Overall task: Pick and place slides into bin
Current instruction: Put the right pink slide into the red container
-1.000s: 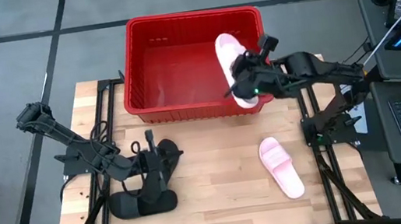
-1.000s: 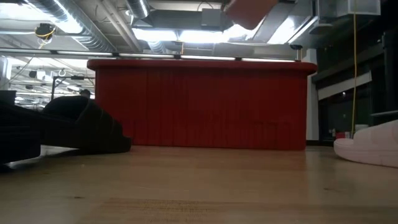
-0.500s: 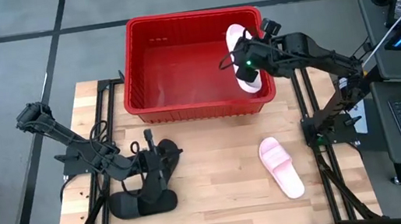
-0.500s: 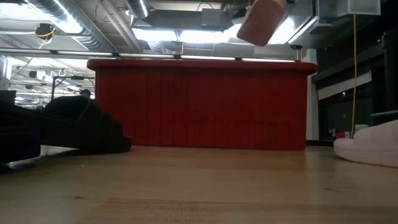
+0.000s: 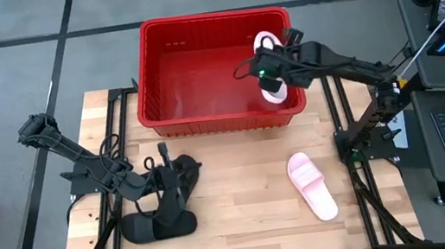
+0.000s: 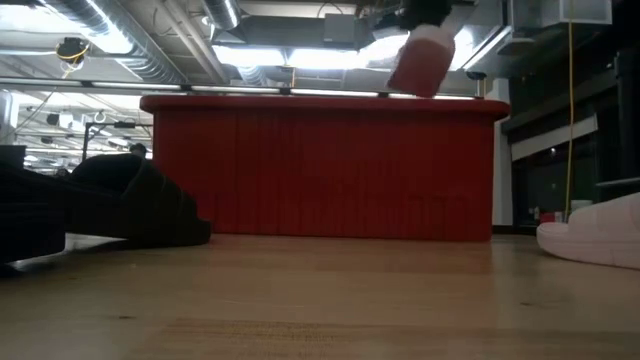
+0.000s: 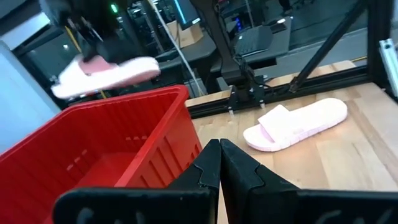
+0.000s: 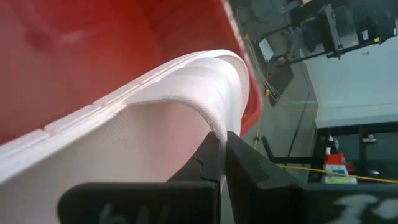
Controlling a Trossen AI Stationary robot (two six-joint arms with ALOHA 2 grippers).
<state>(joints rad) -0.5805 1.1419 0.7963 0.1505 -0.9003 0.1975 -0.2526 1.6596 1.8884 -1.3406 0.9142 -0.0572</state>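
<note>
My right gripper (image 5: 269,67) is shut on a light pink slide (image 5: 276,92) and holds it in the air over the right part of the red bin (image 5: 208,18). The low view shows this slide (image 6: 422,62) just above the bin's rim (image 6: 320,103). The other pink slide (image 5: 312,185) lies flat on the table at the right. The black slides (image 5: 160,226) lie at the near left under my left arm. My left gripper (image 7: 219,163) is shut and empty above them. My right gripper pinches the pink slide's wide strap (image 8: 214,99) between its two fingers, at the strap's edge. It comes at the strap from above. The slide hangs below the gripper, clear of the bin, roughly level and a little tilted in the left wrist view (image 7: 106,73).
The bin stands at the table's far edge, its ribbed near wall (image 6: 320,170) facing the table. Bare wood lies between the bin, the black slides and the pink slide (image 7: 297,123). Arm frames stand at both table sides, with desks and laptops beyond the right edge.
My right gripper has carried the pink slide from over the bin's near wall toward the table's far edge, to a spot over the bin's inside, and has come down toward the rim. The slide stays in the hold.
</note>
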